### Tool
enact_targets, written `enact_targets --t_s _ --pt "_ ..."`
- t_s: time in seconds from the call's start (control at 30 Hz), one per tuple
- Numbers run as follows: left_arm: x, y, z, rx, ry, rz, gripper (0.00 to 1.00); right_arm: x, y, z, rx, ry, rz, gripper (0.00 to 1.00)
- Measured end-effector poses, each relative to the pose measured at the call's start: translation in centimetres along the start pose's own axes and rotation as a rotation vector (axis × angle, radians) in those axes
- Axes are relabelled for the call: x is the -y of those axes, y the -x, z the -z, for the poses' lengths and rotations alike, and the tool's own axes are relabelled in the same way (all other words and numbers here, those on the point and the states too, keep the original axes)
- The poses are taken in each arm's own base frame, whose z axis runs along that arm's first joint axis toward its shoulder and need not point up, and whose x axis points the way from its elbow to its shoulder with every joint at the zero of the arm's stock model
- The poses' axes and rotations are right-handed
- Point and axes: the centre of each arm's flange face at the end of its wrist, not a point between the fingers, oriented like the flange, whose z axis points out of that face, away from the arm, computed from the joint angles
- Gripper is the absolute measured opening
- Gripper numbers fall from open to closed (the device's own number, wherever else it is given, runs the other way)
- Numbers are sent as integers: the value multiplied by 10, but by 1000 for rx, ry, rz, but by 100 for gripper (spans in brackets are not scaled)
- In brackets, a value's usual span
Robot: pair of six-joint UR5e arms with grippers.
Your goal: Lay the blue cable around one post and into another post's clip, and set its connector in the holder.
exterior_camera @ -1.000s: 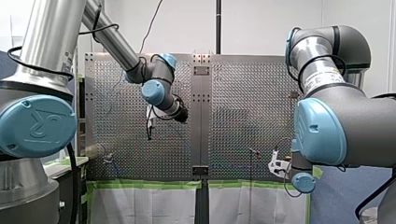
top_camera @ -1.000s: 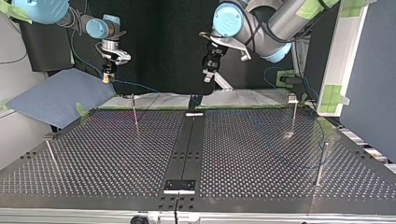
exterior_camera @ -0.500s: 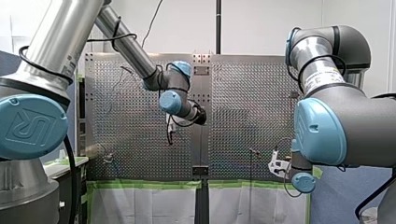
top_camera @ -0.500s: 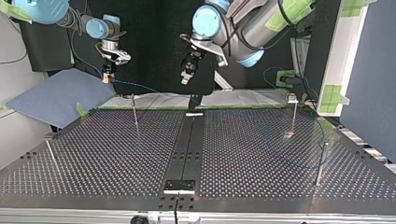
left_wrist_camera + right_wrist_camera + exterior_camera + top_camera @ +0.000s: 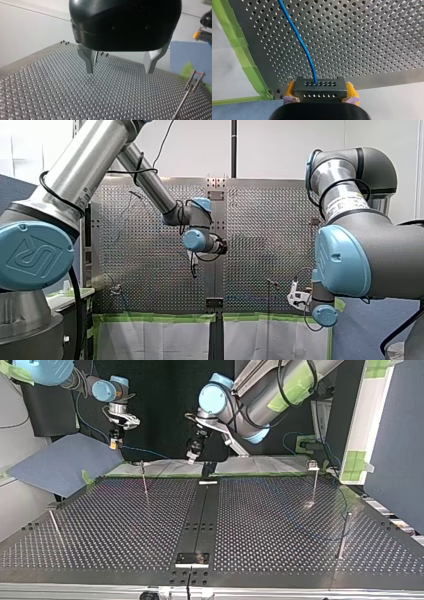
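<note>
Most of the task seems to remain. At the top view's left, near the table's [image 5: 110, 525] far edge, my right gripper [image 5: 115, 443] has its yellow pads [image 5: 291, 88] closed on the black connector [image 5: 319, 88], so this is in no holder yet. The blue cable [image 5: 299, 42] leads away from it. Further right, my left gripper [image 5: 119, 71] hovers empty, with fingers wide apart. At the right posts [image 5: 314, 482] I cannot follow the cable.
</note>
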Motion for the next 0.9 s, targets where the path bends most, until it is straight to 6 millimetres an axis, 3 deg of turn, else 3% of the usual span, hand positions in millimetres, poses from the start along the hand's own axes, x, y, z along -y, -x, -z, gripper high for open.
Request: enact_targets --t_s 0.53,0.9 --pt "-23 -58 -35 34 4 9 100 0 0 -2 3 0 7 0" --pt "-38 -101 -48 44 8 19 100 0 0 -1 5 1 11 0"
